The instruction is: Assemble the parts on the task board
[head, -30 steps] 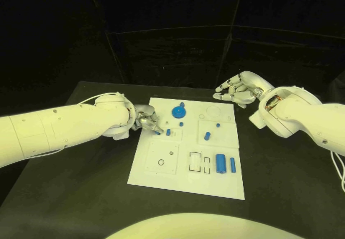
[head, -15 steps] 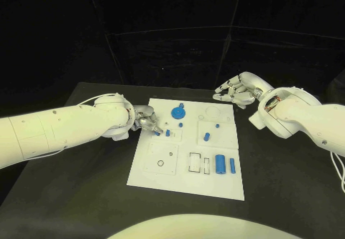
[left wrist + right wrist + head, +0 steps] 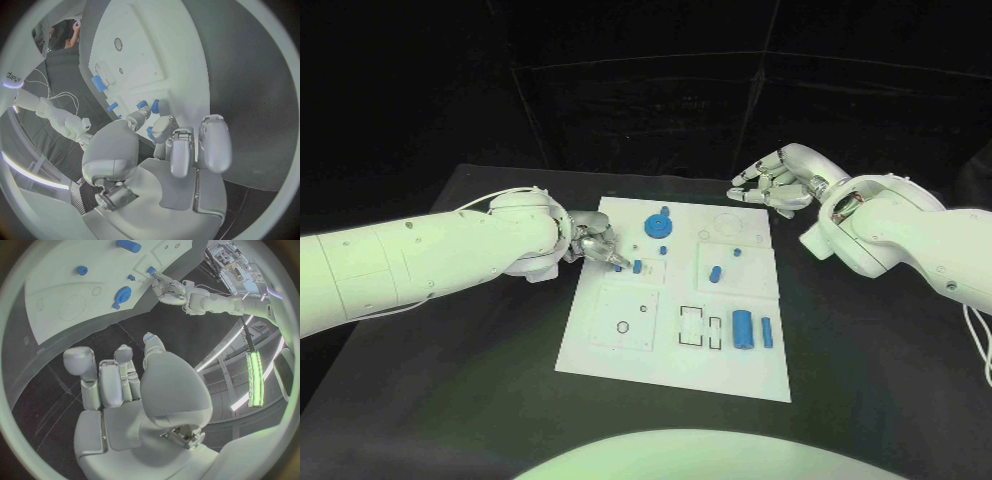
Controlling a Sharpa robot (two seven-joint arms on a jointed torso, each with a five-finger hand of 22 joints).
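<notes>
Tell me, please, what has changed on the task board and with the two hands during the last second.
Nothing has visibly changed. The left hand stays at the left edge of the task board with its fingertips at a small blue part, and whether it pinches that part cannot be told. The right hand still hovers empty beyond the board's far right corner. The other blue parts lie where they lay.

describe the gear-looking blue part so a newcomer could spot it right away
Start at the white task board in the middle of the table and go to its far edge. The blue gear lies there, left of centre. It is a flat round disc, wider than the small blue pegs nearby.
</notes>
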